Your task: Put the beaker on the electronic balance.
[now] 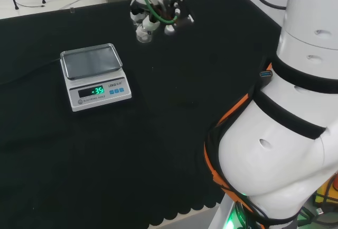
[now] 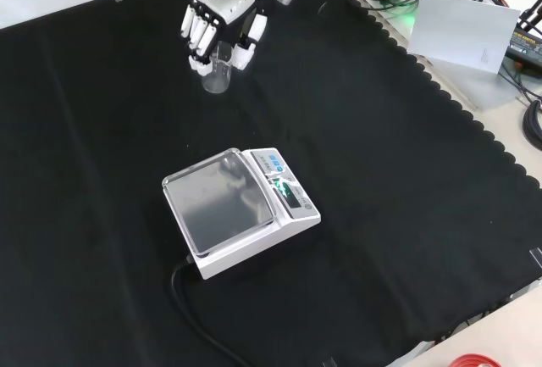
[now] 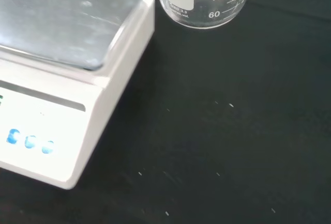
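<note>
A small clear glass beaker (image 2: 217,73) with printed graduations is held above the far side of the black cloth. The black and white hand (image 2: 218,4) comes down over it, with fingers on its left side and the thumb on its right in the front view, closed against the glass. The head view shows the hand (image 1: 158,8) holding the beaker (image 1: 143,33). The beaker's base is clear of the cloth. The white electronic balance (image 2: 222,200) with its bare steel pan sits mid-cloth, apart from the hand. In the wrist view the beaker (image 3: 204,1) is close beside the balance (image 3: 62,27).
The balance (image 1: 91,62) has a black cable (image 2: 190,312) trailing toward the cloth's near edge in the front view. The arm's white links (image 1: 285,134) fill the head view's right. Boxes, cables and a white sheet (image 2: 461,32) lie off the cloth at the front view's top right.
</note>
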Motion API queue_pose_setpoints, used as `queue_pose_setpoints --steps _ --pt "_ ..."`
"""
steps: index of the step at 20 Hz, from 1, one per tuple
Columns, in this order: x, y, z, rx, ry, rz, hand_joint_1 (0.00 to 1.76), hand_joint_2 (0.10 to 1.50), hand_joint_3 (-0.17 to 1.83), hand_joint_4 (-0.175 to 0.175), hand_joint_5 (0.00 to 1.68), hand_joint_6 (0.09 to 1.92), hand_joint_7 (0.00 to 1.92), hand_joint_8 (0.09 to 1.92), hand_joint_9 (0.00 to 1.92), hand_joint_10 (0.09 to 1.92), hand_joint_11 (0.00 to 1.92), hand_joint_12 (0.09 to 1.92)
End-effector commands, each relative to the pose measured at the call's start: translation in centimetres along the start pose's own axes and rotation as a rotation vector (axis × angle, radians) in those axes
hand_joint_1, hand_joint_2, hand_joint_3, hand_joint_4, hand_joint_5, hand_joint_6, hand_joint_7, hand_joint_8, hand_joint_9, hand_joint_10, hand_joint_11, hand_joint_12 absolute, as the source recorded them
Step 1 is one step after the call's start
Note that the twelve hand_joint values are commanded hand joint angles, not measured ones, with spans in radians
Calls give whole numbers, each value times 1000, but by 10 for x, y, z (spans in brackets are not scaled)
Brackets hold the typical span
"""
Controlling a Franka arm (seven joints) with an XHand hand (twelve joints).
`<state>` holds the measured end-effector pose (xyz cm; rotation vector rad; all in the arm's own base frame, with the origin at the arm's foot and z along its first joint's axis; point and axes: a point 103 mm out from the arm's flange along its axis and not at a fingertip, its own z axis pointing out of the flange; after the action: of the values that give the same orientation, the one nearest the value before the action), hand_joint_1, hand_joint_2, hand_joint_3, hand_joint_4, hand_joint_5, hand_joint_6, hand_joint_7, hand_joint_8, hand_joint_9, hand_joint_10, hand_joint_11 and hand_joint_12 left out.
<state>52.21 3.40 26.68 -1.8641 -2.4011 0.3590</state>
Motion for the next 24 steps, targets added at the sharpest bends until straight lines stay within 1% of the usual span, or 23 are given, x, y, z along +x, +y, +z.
queue_pose_setpoints --steps 1,5,7,8,10,16,19,21,24 --pt "29 27 -1 9 -7 -72 1081 1146 -175 -42 824 811 747 682 1045 598 768 1188" --pt "38 40 2 21 -5 -94 1082 1147 -175 -42 827 811 750 681 1048 597 771 1185" --pt "44 47 1 24 -7 -106 1072 1161 -97 -15 884 1000 751 690 1054 597 777 1189" --pt "47 50 0 25 -9 -112 1068 1162 -68 -7 896 1055 750 695 1056 598 778 1192" --pt "56 57 -1 30 -16 -130 1065 1162 -42 -1 906 1100 750 701 1057 599 779 1194" --pt "77 72 -2 52 -51 -173 1065 1161 -31 -2 908 1114 755 705 1058 600 780 1195" --pt "90 81 1 85 -69 -206 1066 1161 -29 -4 908 1115 759 708 1058 600 781 1194" --pt "99 88 3 96 -63 -226 1066 1161 -29 -5 907 1115 761 709 1058 600 782 1194" --pt "107 98 7 112 -66 -242 1067 1160 -27 -7 908 1115 765 710 1059 601 784 1193"
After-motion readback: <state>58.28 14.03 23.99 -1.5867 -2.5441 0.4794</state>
